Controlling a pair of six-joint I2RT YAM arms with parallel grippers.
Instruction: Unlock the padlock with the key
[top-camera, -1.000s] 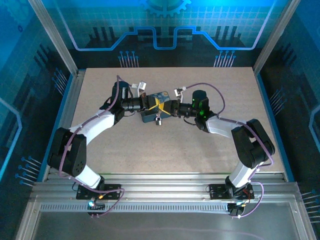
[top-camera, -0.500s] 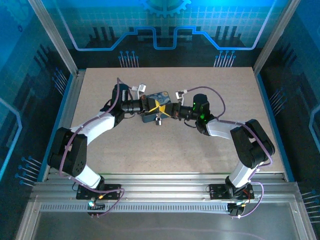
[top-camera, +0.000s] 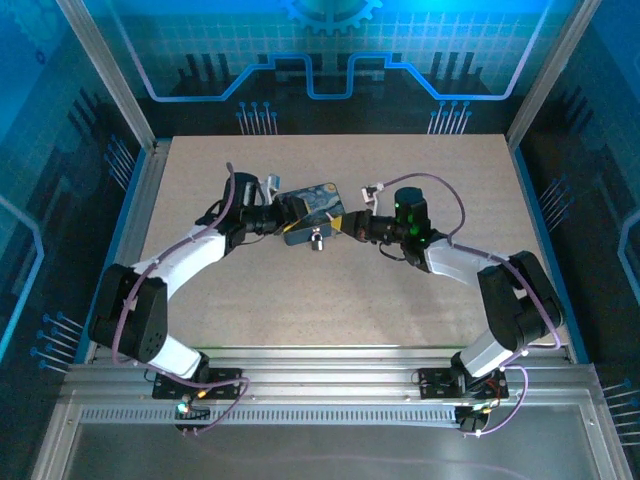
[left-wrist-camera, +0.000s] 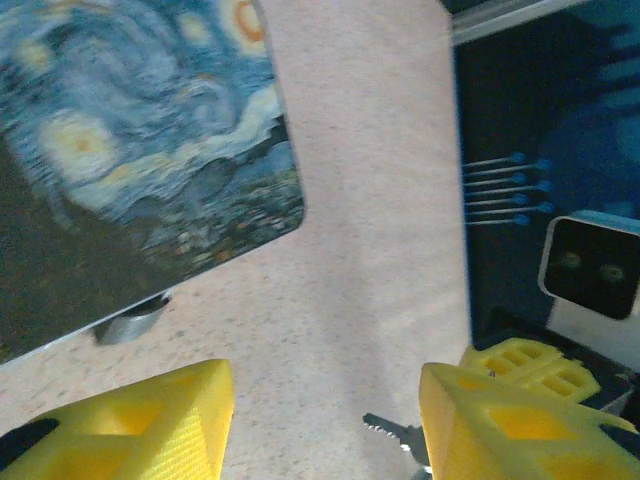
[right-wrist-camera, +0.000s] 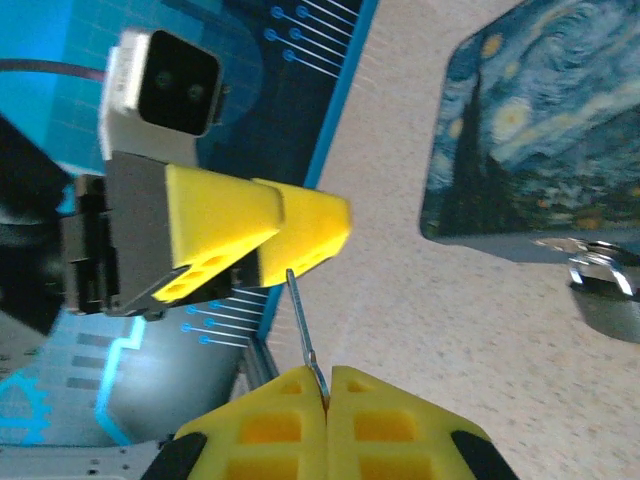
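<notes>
Right gripper (right-wrist-camera: 327, 385) pinched closed on key (right-wrist-camera: 300, 320), blade toward 12 o'clock in its wrist view; left gripper (left-wrist-camera: 325, 390) spread wide, clear of padlock (left-wrist-camera: 130, 327) at its 10 o'clock.

Overhead; wrist views near shared key (right-wrist-camera: 301, 322)

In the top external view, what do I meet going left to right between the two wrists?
The left gripper → Starry Night box → right gripper; the padlock overlaps the box's span, so it is left out.
</notes>
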